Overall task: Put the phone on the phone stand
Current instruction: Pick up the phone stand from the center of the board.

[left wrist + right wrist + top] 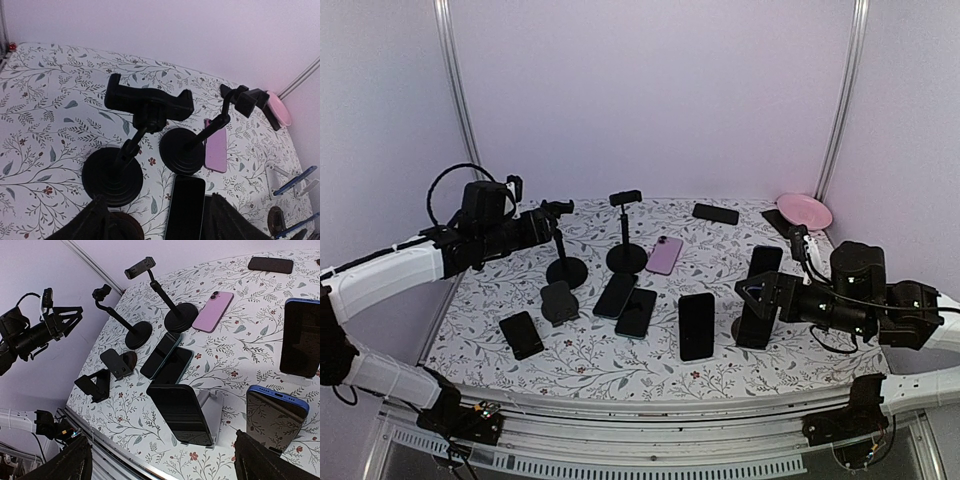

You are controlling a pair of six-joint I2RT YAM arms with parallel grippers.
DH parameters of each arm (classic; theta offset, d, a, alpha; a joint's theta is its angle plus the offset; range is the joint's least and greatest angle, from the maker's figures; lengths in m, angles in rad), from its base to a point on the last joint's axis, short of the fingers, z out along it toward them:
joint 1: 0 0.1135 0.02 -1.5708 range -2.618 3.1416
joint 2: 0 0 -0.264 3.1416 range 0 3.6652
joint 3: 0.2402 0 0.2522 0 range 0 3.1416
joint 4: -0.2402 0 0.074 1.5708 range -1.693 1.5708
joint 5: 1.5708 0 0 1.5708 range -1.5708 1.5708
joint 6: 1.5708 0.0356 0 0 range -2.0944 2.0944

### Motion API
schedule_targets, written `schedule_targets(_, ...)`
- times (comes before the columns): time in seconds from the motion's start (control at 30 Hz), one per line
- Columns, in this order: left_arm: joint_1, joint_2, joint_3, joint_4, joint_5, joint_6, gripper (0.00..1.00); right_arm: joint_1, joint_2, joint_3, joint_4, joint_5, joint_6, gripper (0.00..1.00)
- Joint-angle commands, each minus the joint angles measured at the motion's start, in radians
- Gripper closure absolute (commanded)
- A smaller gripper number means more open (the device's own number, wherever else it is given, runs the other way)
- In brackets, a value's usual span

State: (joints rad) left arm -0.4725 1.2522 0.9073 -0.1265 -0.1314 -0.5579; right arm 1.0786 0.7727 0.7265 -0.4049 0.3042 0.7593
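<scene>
We judge the task partly done. Three phones already lean on small stands toward the table's (770, 368) near-right part: a black phone (182, 412), a near blue phone (276, 412) and a far blue phone (300, 337).

The rest lie flat on the table, none in a grip. A pink phone (663, 254) is mid-table, and a dark phone (616, 295) lies with a second dark phone (637, 312) just beside it. A far phone (716, 213) sits near the back edge. We cannot tell which one is meant next.

Four stands are empty: a pole stand (112, 175), a second pole stand (184, 150) beside it, and a folding stand (95, 385) and round stand (120, 365) toward the near-left corner.

The left gripper (542, 218) hangs beside the first pole stand's clamp, its fingers spread with nothing between them. The right gripper (750, 293) hovers by the propped phones, its fingers wide apart and also empty.

What is left, in our view, is a full cycle: pick up a flat phone, carry it over and seat it in an empty stand.
</scene>
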Motion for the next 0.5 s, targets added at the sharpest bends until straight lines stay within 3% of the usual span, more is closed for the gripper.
schedule_targets(0.0, 0.025, 0.071, 0.054, 0.013, 0.023, 0.062, 0.37, -0.004, -0.032, 0.025, -0.015, 0.006, -0.007, 0.01)
schedule_targets(0.13, 0.044, 0.132, 0.05, 0.099, 0.051, 0.105, 0.46, -0.003, -0.052, 0.015, -0.003, -0.005, -0.011, 0.01)
schedule_targets(0.47, 0.084, 0.245, 0.07, 0.255, 0.055, 0.214, 0.47, -0.004, -0.087, 0.013, 0.008, -0.038, -0.019, 0.01)
